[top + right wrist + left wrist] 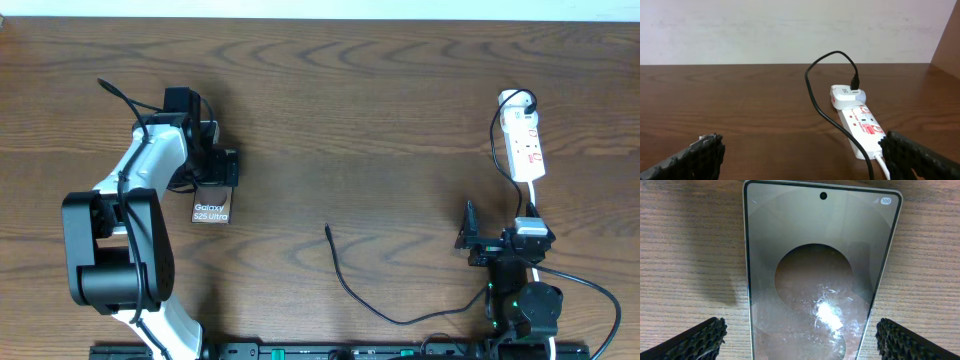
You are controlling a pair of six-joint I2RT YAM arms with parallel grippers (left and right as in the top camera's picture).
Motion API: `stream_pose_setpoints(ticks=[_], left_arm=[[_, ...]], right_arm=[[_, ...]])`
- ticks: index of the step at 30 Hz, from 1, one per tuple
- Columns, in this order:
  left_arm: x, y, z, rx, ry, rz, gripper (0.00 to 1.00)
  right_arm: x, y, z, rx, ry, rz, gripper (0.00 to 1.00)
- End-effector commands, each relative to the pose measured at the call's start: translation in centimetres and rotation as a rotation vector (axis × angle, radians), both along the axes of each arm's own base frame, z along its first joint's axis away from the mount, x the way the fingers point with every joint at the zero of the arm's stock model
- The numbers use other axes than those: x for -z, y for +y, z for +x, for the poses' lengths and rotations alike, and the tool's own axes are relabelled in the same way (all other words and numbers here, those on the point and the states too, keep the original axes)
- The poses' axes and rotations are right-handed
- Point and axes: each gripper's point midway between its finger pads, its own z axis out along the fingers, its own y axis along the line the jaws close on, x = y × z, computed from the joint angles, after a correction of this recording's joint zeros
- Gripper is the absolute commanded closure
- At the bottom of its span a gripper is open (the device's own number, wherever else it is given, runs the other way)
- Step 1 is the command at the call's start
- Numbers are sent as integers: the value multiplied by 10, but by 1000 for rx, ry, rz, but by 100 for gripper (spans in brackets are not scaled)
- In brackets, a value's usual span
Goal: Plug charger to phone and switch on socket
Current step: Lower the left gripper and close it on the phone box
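Dark wood-grain table (400,100) is loaded with three items. Phone (211,209) is laid flat, screen up, on the left half, with "Galaxy S25 Ultra" shown on the screen. Socket (527,150) is laid at the far right, long axis pointing away from the robot, and a white adapter (515,100) is plugged in at its far end. Charger (352,290) is laid in a loose curve across the near middle. Its plug tip (328,229) is left on bare wood, well apart from the phone.
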Motion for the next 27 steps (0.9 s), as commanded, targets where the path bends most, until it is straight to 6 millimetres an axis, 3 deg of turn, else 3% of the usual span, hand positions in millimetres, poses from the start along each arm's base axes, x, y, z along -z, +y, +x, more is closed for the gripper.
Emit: stream_pose_setpoints(ticks=[1, 27], left_arm=[[8, 2, -7, 13, 29, 9, 2], [25, -8, -22, 44, 54, 9, 2]], right_arm=[[1, 0, 0, 1, 2, -15, 1], [1, 0, 0, 1, 1, -15, 1]])
